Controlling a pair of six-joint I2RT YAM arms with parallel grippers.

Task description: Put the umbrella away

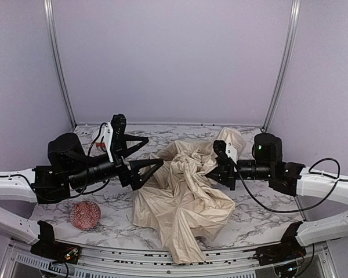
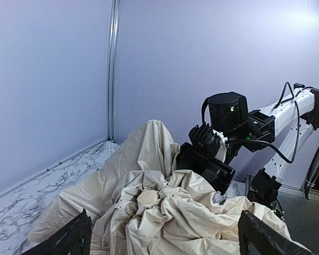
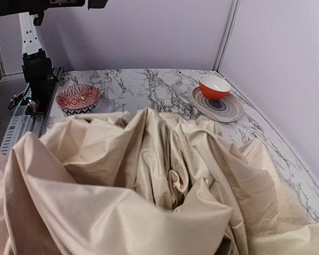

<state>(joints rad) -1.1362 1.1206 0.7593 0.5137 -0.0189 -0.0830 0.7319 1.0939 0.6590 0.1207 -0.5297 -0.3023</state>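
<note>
The umbrella (image 1: 182,200) lies as a crumpled heap of cream-beige fabric in the middle of the marble table, one fold hanging toward the front edge. My left gripper (image 1: 155,150) hovers at its left side, open wide, with nothing between the fingers. In the left wrist view the fingertips (image 2: 69,239) frame the umbrella (image 2: 191,212) and a small round tan piece (image 2: 147,197) among the folds. My right gripper (image 1: 218,166) presses into the heap's right side. In the right wrist view the umbrella (image 3: 122,180) hides its fingers.
A red patterned bowl (image 1: 84,215) sits at the front left of the table, beside the left arm. An orange bowl (image 3: 213,86) stands on a striped plate (image 3: 228,109) near the wall. Grey walls close the back and both sides.
</note>
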